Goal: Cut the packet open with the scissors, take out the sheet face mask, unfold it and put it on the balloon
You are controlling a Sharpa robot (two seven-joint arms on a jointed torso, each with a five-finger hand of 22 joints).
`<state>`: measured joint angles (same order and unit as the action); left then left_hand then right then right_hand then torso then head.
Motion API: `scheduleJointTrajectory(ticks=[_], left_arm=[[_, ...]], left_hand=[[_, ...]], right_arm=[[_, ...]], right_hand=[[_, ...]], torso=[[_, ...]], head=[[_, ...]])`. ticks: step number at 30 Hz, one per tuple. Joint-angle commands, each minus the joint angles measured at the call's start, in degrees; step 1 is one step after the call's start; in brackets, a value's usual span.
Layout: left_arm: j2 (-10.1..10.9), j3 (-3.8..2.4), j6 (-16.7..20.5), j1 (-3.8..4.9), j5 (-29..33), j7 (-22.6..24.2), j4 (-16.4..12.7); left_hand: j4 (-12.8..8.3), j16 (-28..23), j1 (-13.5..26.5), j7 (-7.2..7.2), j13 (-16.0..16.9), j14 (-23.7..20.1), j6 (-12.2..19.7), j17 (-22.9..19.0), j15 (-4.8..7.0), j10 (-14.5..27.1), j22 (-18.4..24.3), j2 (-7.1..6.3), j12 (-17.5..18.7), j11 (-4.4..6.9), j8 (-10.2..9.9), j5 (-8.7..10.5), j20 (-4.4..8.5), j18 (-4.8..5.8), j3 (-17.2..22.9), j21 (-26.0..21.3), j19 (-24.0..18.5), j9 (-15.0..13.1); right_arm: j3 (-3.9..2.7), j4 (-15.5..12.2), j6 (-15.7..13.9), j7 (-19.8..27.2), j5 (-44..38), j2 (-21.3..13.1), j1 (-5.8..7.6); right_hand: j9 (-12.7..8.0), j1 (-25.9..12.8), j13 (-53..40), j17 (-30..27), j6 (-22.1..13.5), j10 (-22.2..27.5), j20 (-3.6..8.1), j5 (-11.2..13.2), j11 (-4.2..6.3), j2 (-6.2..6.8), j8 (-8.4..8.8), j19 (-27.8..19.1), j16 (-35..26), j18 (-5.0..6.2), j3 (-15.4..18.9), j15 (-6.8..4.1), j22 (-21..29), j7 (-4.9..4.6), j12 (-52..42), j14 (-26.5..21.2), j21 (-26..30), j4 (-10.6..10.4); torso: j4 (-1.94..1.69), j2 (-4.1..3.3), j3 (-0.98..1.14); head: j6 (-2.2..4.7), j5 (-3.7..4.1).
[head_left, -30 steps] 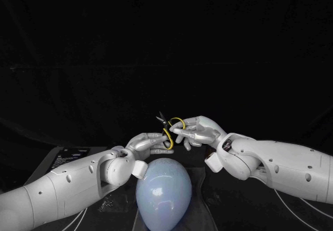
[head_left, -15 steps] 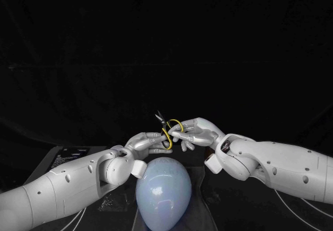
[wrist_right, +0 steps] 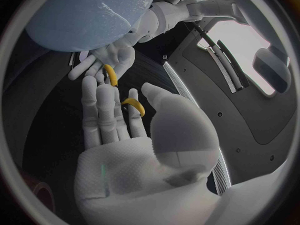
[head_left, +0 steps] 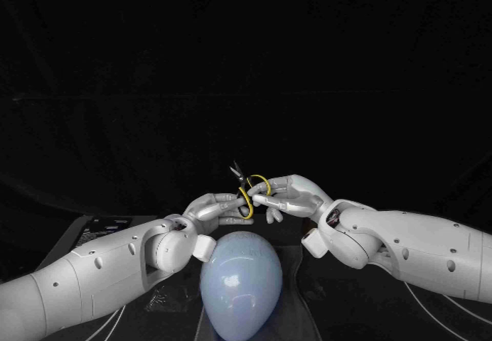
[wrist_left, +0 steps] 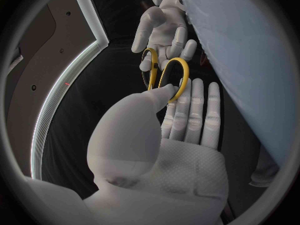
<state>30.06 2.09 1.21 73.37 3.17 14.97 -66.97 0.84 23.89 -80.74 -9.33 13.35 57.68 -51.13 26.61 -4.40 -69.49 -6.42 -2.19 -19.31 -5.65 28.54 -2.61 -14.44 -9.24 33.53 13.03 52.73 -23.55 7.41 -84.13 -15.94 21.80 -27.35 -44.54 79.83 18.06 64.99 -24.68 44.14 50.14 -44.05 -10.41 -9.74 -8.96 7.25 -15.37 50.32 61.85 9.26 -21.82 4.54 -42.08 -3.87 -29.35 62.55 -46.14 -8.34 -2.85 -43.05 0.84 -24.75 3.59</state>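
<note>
The yellow-handled steel scissors (head_left: 248, 190) point blades away; left robot hand (head_left: 217, 209) and right robot hand (head_left: 291, 196) each pinch one loop.

I'm counting one balloon (head_left: 239, 280), one pair of scissors (head_left: 246, 193) with two yellow loops (wrist_left: 152, 67), and two hands: one left hand (head_left: 213, 209), one right hand (head_left: 294, 196). I'm also seeing two white arms, one left arm (head_left: 92, 273) and one right arm (head_left: 410, 245), and one dark box (head_left: 102, 229).
</note>
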Motion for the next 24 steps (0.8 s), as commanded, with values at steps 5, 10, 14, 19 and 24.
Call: scheduleJointTrajectory(ticks=[5, 10, 14, 19, 24], left_arm=[[0.39, -0.33, -0.54, 0.40, -1.03, 3.51, -0.08], [0.46, -0.33, -0.35, 0.40, -1.10, 3.53, -0.07], [0.51, -0.33, -0.26, 0.40, -1.12, 3.51, -0.05], [0.55, -0.32, -0.19, 0.40, -1.13, 3.45, -0.06], [0.49, -0.32, -0.19, 0.40, -1.13, 3.42, -0.12]], left_hand=[[-0.19, 0.30, -0.05, 0.16, 0.09, -0.15, 0.18, 0.05, 0.31, -0.09, -0.07, 0.55, -0.09, 0.41, 0.24, -0.20, 0.37, -1.13, 0.31, 0.39, 0.03, -0.94], [-0.20, 0.35, -0.01, 0.17, 0.13, -0.16, 0.19, 0.07, 0.31, -0.06, -0.08, 0.59, -0.15, 0.41, 0.27, -0.20, 0.38, -1.12, 0.31, 0.42, 0.02, -0.97], [-0.20, 0.35, -0.01, 0.17, 0.13, -0.16, 0.19, 0.07, 0.31, -0.06, -0.08, 0.59, -0.15, 0.41, 0.27, -0.20, 0.38, -1.12, 0.31, 0.42, 0.02, -0.97], [-0.20, 0.35, -0.01, 0.17, 0.13, -0.16, 0.19, 0.07, 0.31, -0.06, -0.08, 0.59, -0.15, 0.41, 0.27, -0.20, 0.38, -1.12, 0.31, 0.42, 0.02, -0.97], [-0.20, 0.35, -0.01, 0.17, 0.13, -0.16, 0.19, 0.07, 0.31, -0.06, -0.08, 0.59, -0.15, 0.41, 0.27, -0.20, 0.38, -1.12, 0.31, 0.42, 0.02, -0.97]], right_arm=[[0.26, 0.71, -3.73, -3.33, 1.96, -0.98, -0.30], [0.26, 0.78, -4.59, -3.78, 2.03, -1.31, -0.30], [0.26, 0.82, -4.88, -3.73, 2.04, -1.43, -0.31], [0.26, 0.97, -3.87, -4.54, 1.18, -1.38, -0.32], [0.26, 1.32, -3.31, -5.69, -1.95, -1.05, -0.49]], right_hand=[[0.60, 0.08, 1.05, -1.07, -8.50, -1.00, -0.76, 0.34, -0.65, 0.19, -1.39, 0.44, 1.61, 1.07, 1.66, 0.78, -0.42, -9.94, -1.57, 0.25, -0.12, -0.59], [1.36, -0.89, 1.64, -2.43, -7.42, -1.82, -0.54, -0.94, -0.02, -0.61, -3.62, 0.82, 2.83, 1.22, 3.29, 0.30, -0.80, -9.17, -3.61, 0.29, -0.44, -2.04], [1.77, -1.18, 1.94, -3.28, -6.81, -1.76, -0.26, -1.87, 0.40, -1.28, -4.98, 0.92, 3.32, 1.22, 3.91, -0.03, -1.01, -8.60, -4.63, 0.19, -0.55, -2.79], [2.12, -1.44, 2.49, -4.33, -6.58, -0.13, -0.08, -1.77, 0.64, -1.24, -6.34, 0.38, 3.22, 1.14, 4.93, -0.17, -1.11, -8.07, -5.00, -1.03, -0.25, -3.37], [2.46, -1.55, 2.92, -5.03, -6.58, 1.38, -0.09, -1.36, 0.68, -1.37, -7.71, -0.25, 3.88, 1.09, 5.92, -0.15, -1.20, -7.84, -5.56, -1.76, 0.10, -4.01]], torso=[[-0.03, -0.01, -0.01], [0.00, -0.03, -0.01], [0.00, -0.01, 0.00], [0.00, 0.01, 0.02], [0.05, -0.02, -0.01]], head=[[-0.09, -0.04], [-0.13, -0.04], [-0.15, -0.10], [-0.21, -0.17], [-0.26, -0.26]])
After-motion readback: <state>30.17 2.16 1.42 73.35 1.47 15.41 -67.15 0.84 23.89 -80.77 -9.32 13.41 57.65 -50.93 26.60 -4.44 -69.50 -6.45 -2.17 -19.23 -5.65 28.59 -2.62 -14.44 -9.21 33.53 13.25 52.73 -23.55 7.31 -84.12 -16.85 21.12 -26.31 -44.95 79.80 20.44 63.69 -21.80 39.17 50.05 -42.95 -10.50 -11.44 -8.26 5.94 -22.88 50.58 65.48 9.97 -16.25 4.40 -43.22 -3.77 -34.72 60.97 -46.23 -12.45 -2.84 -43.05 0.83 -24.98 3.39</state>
